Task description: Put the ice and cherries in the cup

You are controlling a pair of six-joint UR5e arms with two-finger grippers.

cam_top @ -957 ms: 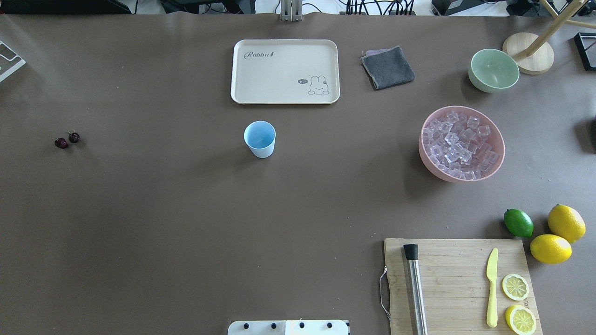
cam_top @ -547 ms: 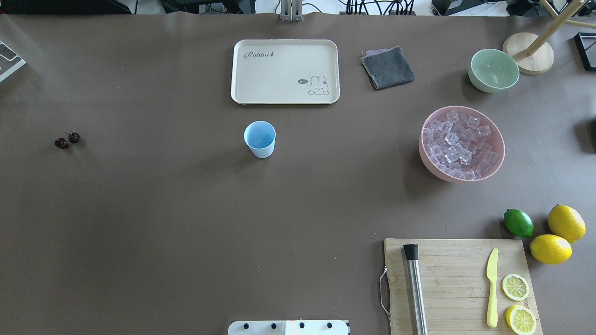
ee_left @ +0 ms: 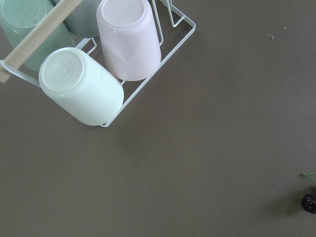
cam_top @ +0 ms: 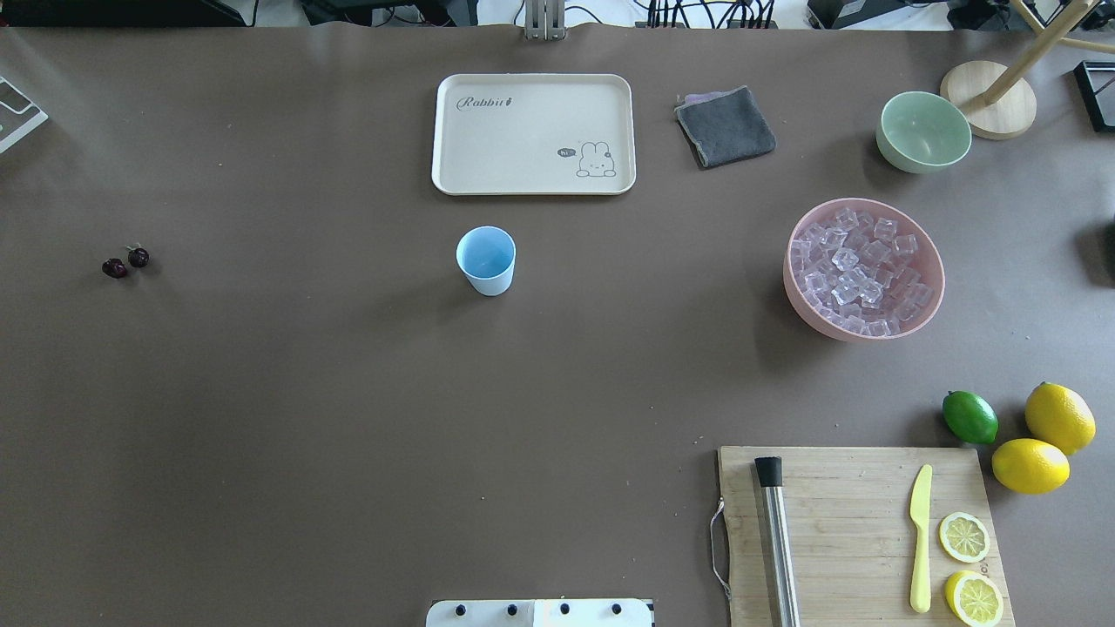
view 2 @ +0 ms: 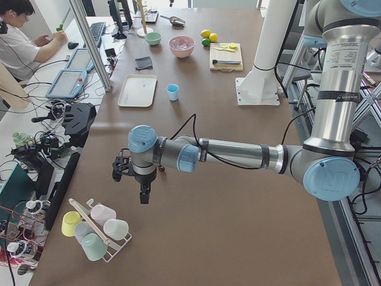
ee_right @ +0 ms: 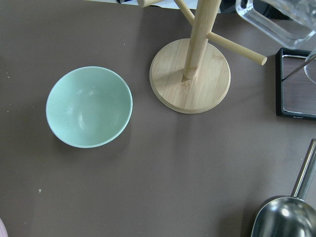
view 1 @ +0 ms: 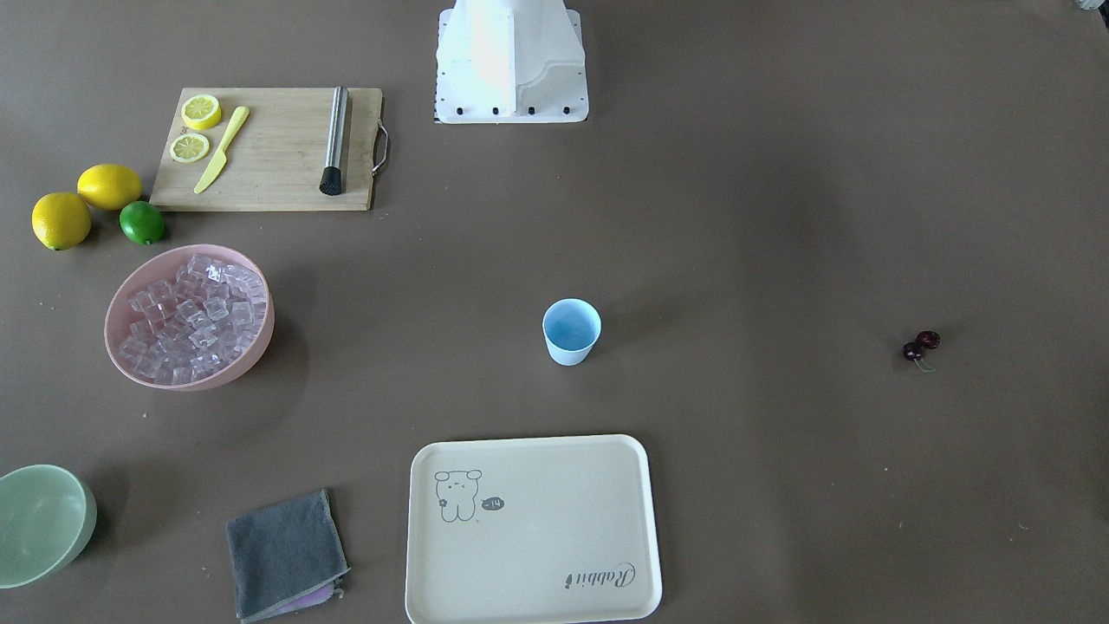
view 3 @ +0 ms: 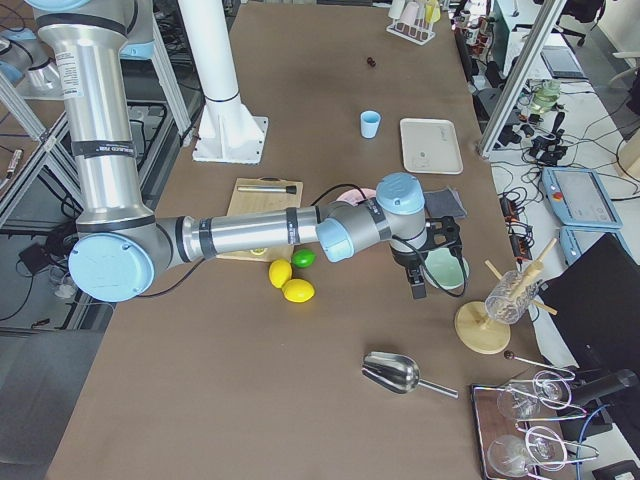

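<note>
Finding no shift against the overhead view of a second ago, with every spot matching. Counting one cup (cam_top: 486, 259), standing upright and empty at mid-table. Counting two cherries (cam_top: 125, 262), lying at 9 o'clock of the cup, well apart from it. Counting one pink bowl (cam_top: 797, 300) at 3 o'clock of the cup, brimming with ice (cam_top: 858, 266), the cubes being too many for counting. Counting one tray (cam_top: 523, 139) at 12 o'clock of the cup, one cloth (cam_top: 725, 128), one green bowl (cam_top: 923, 131) at 1 o'clock of the pink bowl, one lime (cam_top: 969, 417), two lemons (cam_top: 1060, 417), and one board (cam_top: 845, 505) bearing two slices (cam_top: 964, 537), one knife (cam_top: 920, 540) and one rod (cam_top: 777, 540). Hanging near the cherries: left gripper (view 2: 144, 200). Hanging by the green bowl: right gripper (view 3: 417, 292). Showing only in the side views, so failing to tell how far either pair of jaws is standing apart, or whether gripping anything.
</note>
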